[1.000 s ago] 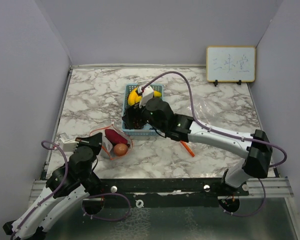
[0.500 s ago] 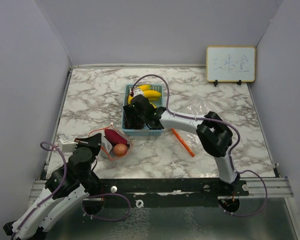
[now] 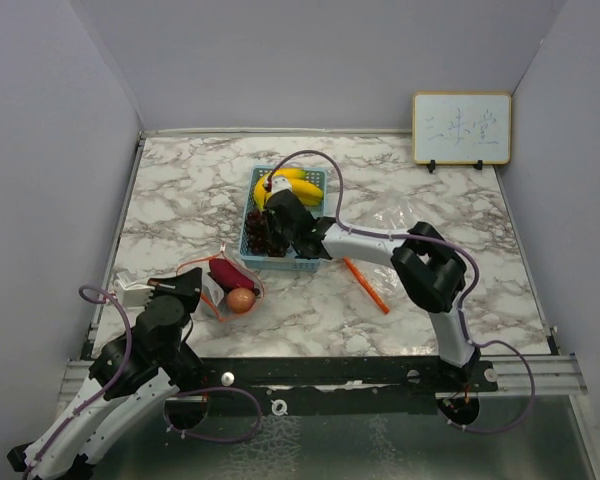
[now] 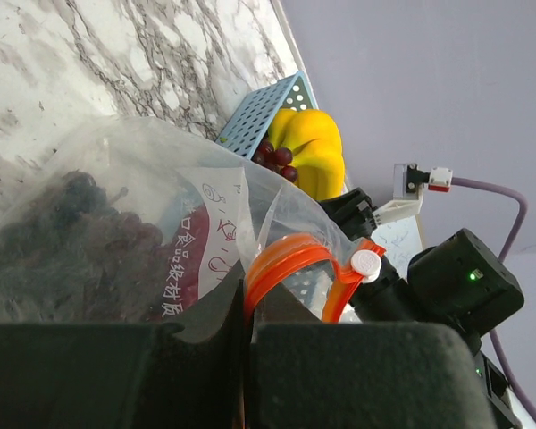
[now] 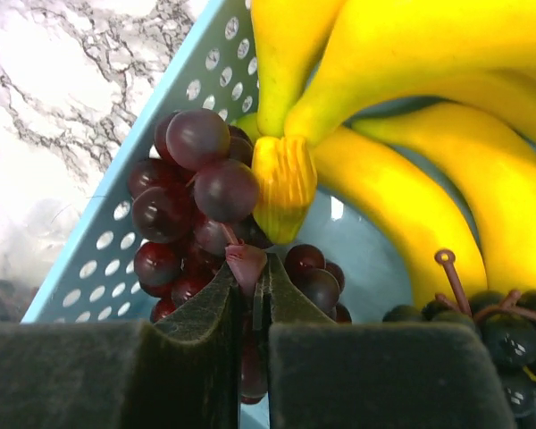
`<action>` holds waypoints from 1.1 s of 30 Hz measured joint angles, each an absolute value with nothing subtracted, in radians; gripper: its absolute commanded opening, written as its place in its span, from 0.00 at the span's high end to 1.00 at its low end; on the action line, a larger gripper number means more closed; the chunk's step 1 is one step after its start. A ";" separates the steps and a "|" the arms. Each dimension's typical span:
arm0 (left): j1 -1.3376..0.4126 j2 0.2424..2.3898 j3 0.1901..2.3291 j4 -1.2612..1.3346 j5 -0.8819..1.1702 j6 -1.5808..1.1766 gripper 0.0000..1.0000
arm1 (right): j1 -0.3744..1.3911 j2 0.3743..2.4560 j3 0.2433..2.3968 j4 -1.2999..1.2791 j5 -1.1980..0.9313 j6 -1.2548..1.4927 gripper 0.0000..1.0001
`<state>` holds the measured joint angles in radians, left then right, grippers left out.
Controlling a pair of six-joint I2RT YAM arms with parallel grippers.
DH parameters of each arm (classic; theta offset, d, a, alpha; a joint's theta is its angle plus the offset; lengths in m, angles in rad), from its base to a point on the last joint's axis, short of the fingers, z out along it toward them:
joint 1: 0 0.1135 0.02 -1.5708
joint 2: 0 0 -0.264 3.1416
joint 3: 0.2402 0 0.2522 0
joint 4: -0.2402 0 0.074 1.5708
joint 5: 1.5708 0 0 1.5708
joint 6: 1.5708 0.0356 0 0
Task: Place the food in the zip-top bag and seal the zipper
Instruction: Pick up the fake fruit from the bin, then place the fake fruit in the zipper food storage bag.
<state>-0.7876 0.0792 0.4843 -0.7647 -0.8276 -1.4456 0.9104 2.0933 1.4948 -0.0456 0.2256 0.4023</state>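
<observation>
Looks about half done. Bagged already, going by the top view: magenta vegetable (image 3: pixel 230 271) and round red fruit (image 3: pixel 241 299), lying within the orange-rimmed mouth of the zip-top bag (image 3: pixel 213 290), at 8 o'clock from table centre. Not yet bagged: bananas (image 3: pixel 292 186) and grape cluster (image 3: pixel 261 235), both in the blue basket (image 3: pixel 318 262) at 10 o'clock from centre. Bananas on the far side, grapes at 7 o'clock of them against the basket wall.

Clamping the bag lip with the left gripper (image 4: pixel 248 313), fingers pressed together on the film just beside the orange zipper track. Holding the mouth up and open, by the look of it. Slider (image 4: pixel 366 264) parked near one end, so no sealing started.

Pinching the grape cluster at its stem with the right gripper (image 5: pixel 259 277), down inside the basket, fingers nearly touching, right next to the banana crown. Still resting, not yet lifted.

Left to do, as judged: carry grapes over, then bananas (bulky, likely a tight fit through that mouth), then run the zipper shut.

Surface: white-grey marble-pattern tabletop (image 3: pixel 170 190), flat, black rail (image 3: pixel 330 370) along the near edge. Loose orange stick-like item (image 3: pixel 366 285) at 4 o'clock of the basket, unclear what.

Room: plain lavender-grey walls on three sides, small whiteboard (image 3: pixel 461 128) propped at the 2 o'clock corner, faint scribble on it, unreadable.
</observation>
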 measured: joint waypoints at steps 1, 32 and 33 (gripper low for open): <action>-0.788 0.077 0.484 -0.766 -0.828 -1.446 1.00 | 0.910 2.086 1.479 -0.041 0.227 0.402 0.97; -0.788 0.109 0.484 -0.764 -0.839 -1.452 1.00 | 1.023 1.369 1.239 0.007 -0.251 0.264 0.97; -0.788 0.109 0.483 -0.760 -0.839 -1.452 1.00 | 1.025 1.367 1.240 0.012 -0.265 0.264 0.97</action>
<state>-0.7876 0.1093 0.4831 -0.7597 -0.8387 -1.4521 1.0248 1.3666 1.2400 0.0124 -0.2649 0.2642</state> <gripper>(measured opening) 0.010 0.057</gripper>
